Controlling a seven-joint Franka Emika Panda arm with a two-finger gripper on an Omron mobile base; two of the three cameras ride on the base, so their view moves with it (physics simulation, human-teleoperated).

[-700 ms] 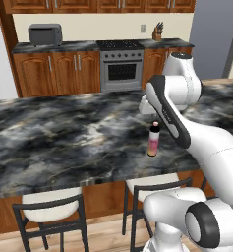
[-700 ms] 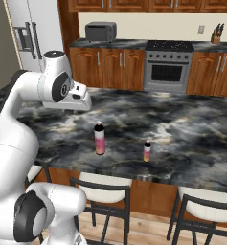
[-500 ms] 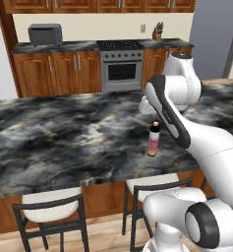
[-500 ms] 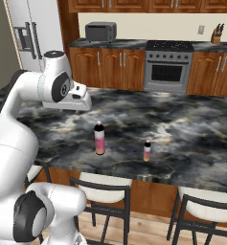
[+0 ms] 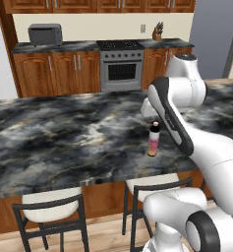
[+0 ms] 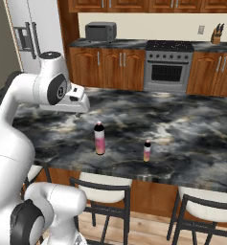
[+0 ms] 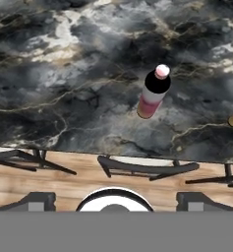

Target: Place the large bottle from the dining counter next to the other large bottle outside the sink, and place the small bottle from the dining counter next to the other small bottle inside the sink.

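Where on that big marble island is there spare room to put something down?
Most of the dining counter is bare: the whole stretch left of the large bottle in the left base view, and the far side towards the stove. The crowded spot is the front edge, where the small bottle stands beside it.

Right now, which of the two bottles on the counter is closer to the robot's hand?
The large bottle, pink with a dark top. It stands just below and in front of the hand, while the small bottle, orange and much shorter, stands farther off to the side.

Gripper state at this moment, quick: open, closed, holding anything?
Gripper: open and empty, above the dining counter; the large bottle stands untouched below it.
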